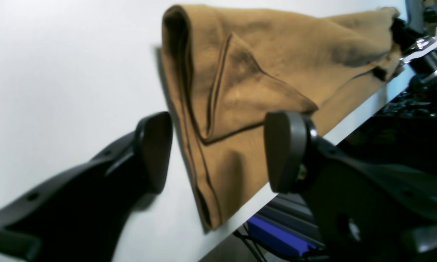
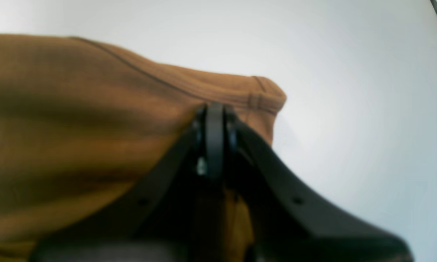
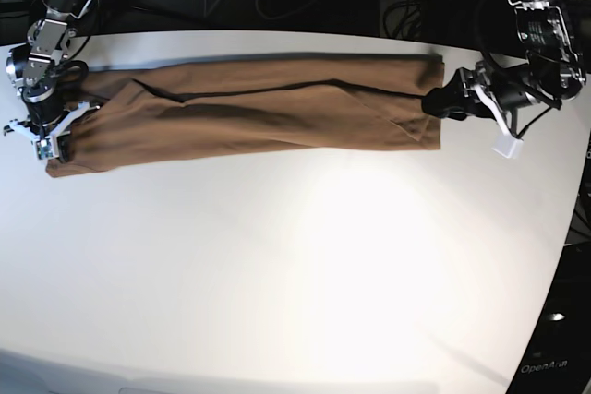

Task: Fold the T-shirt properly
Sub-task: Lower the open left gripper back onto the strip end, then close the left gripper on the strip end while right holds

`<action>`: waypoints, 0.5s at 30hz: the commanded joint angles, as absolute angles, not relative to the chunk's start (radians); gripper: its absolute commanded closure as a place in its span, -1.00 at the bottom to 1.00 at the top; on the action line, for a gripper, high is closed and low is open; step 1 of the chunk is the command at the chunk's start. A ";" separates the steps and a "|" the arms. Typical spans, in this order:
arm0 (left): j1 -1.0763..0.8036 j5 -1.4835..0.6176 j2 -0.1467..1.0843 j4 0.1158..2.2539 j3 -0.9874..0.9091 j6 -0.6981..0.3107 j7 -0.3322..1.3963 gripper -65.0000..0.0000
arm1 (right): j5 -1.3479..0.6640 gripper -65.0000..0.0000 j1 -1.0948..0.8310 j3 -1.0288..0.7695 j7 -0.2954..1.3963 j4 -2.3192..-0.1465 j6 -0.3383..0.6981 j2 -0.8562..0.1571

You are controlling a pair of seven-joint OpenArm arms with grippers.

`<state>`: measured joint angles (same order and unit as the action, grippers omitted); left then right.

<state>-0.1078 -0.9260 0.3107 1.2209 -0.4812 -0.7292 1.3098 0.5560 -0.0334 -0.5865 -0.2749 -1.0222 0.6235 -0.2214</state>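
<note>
White tabletop (image 3: 305,256) is filling the base view, with cables and dark clutter running behind its far edge. Across the far part of it the T-shirt (image 3: 249,115) is lying as a long, narrow tan band, already folded lengthwise, stretching between the two arms. The right gripper (image 3: 57,128) is sitting at the band's end on that view's left; the left gripper (image 3: 439,101) is hovering at the opposite end, just beside the cloth. Nearly all the near half of the table is lying open, giving plenty of room to swing an end over.

Seen from the left wrist, the left gripper (image 1: 218,149) is standing released, its pads apart with the T-shirt (image 1: 262,72) end and its layered hems lying between and beyond them, the table edge (image 1: 349,127) running close alongside.

From the right wrist, the right gripper (image 2: 215,120) is showing clenched, pinching the T-shirt (image 2: 76,120) near its hemmed corner.

Judging by this, the crosswise fold is coming up: the left jaws need closing on every layer of their end, minding the nearby edge.
</note>
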 commanded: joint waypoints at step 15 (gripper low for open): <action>-0.048 -0.380 0.275 1.095 -0.352 -0.698 1.396 -0.26 | 0.664 0.99 -0.051 -0.576 -0.128 -1.003 0.698 -0.205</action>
